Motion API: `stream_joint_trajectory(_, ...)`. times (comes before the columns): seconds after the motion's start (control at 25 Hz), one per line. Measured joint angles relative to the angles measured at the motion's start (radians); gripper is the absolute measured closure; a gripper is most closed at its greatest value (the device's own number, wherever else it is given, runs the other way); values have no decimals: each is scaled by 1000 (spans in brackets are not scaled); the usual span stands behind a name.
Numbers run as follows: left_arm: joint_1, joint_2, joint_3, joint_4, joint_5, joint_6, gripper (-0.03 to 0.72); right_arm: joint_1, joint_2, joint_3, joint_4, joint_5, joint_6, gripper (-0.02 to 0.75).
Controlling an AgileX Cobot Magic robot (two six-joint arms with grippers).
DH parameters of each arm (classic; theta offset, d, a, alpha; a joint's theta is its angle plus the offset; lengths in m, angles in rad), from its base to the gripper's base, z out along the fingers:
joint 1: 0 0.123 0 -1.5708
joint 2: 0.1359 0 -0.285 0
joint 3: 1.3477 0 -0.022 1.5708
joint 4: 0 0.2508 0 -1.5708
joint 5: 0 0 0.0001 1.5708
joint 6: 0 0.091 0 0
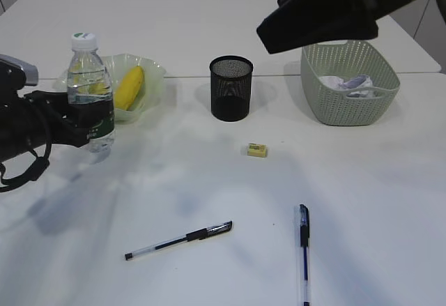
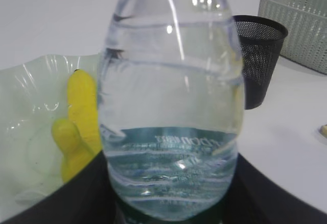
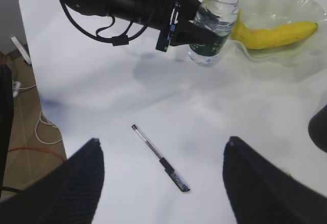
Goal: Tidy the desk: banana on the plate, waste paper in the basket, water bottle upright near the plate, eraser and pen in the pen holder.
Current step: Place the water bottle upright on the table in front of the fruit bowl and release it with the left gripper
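Clamped around the water bottle point(image 1: 90, 90) at its dark label: left gripper point(image 1: 82, 121), bottle upright just above the desk point(image 1: 362, 201), just beside the plate point(image 1: 155, 69). Spread wide and holding nothing: right gripper point(image 3: 163, 183), hanging high over the desk. Taking the pen holder point(image 1: 231, 88) as landmark and going near to far: nearest the camera, two pens, one point(image 1: 178, 240) lying front-left of it, the other point(image 1: 304, 250) front-right. Closer in, just front-right of it, the eraser point(image 1: 257, 150). Level with it to the left, bottle and plate with the banana point(image 1: 129, 87) inside. To its right, the basket point(image 1: 348, 83), waste paper point(image 1: 348, 84) lying in it.
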Motion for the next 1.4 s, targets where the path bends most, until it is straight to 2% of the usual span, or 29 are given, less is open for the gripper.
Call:
stream_joint_trajectory(0.16,0,44,-4,-32,-43,70,310,-12,0,0,0,9,0,202)
stream_joint_trajectory(0.52,2,124,-4,-73,-48,140,310,-29,-2,0,-3,20,4,202)
stream_joint_trajectory(1.4,2,133,-6,-103,-56,148,267,-29,-4,0,-3,42,26,202)
